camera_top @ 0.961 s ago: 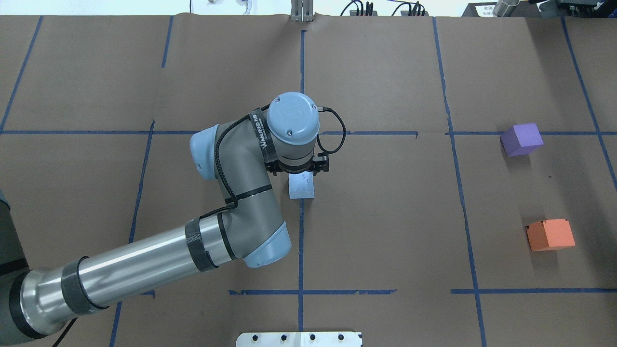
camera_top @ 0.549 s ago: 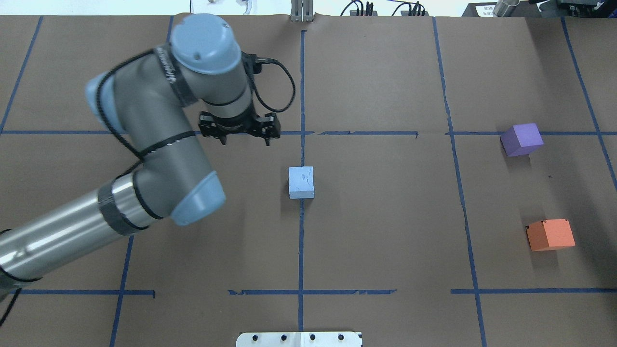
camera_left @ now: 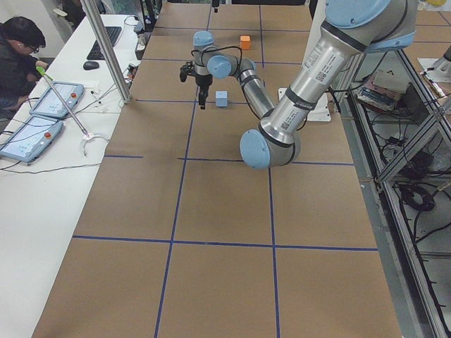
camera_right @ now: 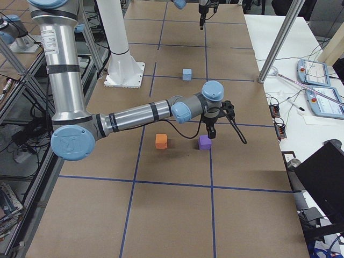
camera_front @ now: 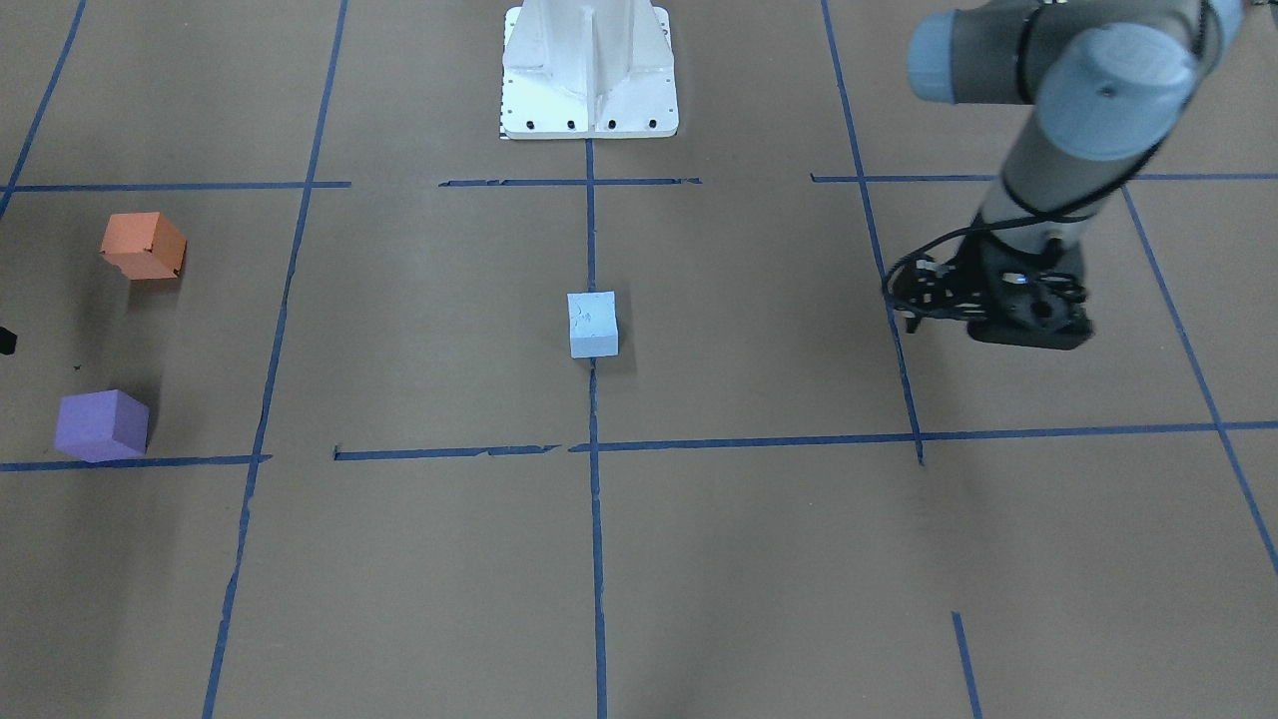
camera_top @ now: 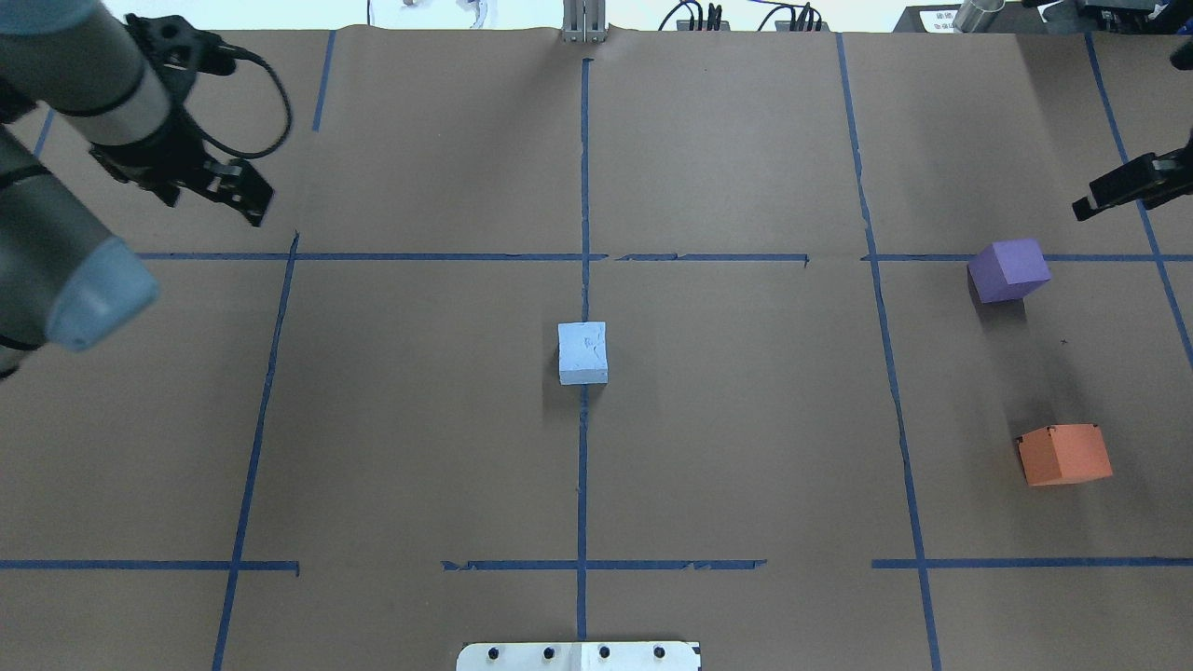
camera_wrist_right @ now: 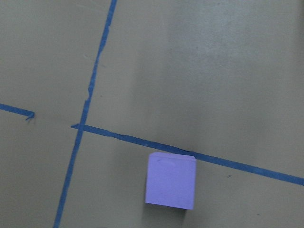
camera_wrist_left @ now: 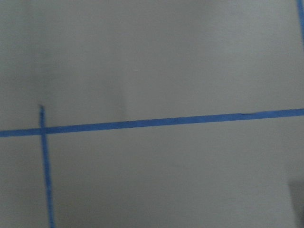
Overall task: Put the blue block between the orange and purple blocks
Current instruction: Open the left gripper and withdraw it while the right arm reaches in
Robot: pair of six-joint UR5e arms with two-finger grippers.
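The light blue block (camera_top: pixel 582 352) stands alone at the table's middle on a tape line, also in the front view (camera_front: pixel 592 325). The purple block (camera_top: pixel 1008 269) and orange block (camera_top: pixel 1064 454) stand far right with a gap between them. My left gripper (camera_top: pixel 219 191) is open and empty, high over the far left, well away from the blue block. My right gripper (camera_right: pixel 209 134) hangs just beyond the purple block (camera_wrist_right: pixel 171 180); only part of it shows at the overhead view's right edge (camera_top: pixel 1118 191), and it is open.
Brown paper with blue tape lines (camera_top: pixel 582 186) covers the table. The robot's white base plate (camera_front: pixel 589 70) sits at the near middle edge. An operator and tablets (camera_left: pixel 42 105) are at a side table beyond the far edge.
My left arm has lifted off the blue block and swung far to the back left, leaving the block where it stood. The right gripper has come into view near the purple block.
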